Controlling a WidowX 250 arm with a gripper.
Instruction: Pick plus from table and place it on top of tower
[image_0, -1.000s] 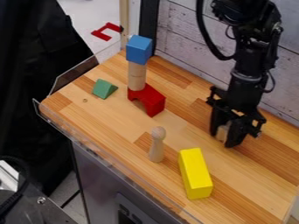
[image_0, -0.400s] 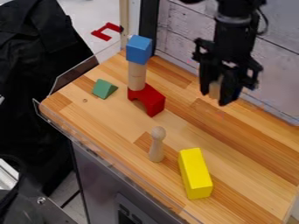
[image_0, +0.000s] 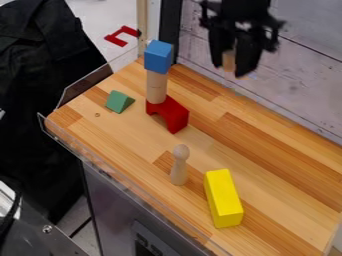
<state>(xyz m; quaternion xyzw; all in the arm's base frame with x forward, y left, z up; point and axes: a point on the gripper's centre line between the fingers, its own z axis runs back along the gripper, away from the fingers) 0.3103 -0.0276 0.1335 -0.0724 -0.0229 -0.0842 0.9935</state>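
The black arm (image_0: 246, 7) hangs at the far right, hand (image_0: 229, 61) raised, its two fingers downward, slightly apart

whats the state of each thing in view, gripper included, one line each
pale wooden piece, held off the table
black two-finger gripper, raised, shut on that piece
blue cube, on top of the tower
pale wooden cylindrical column, upright under the cube
red arch block, at the tower's base
green triangular block, resting on the table
pale wooden peg, upright
long yellow block, lying down
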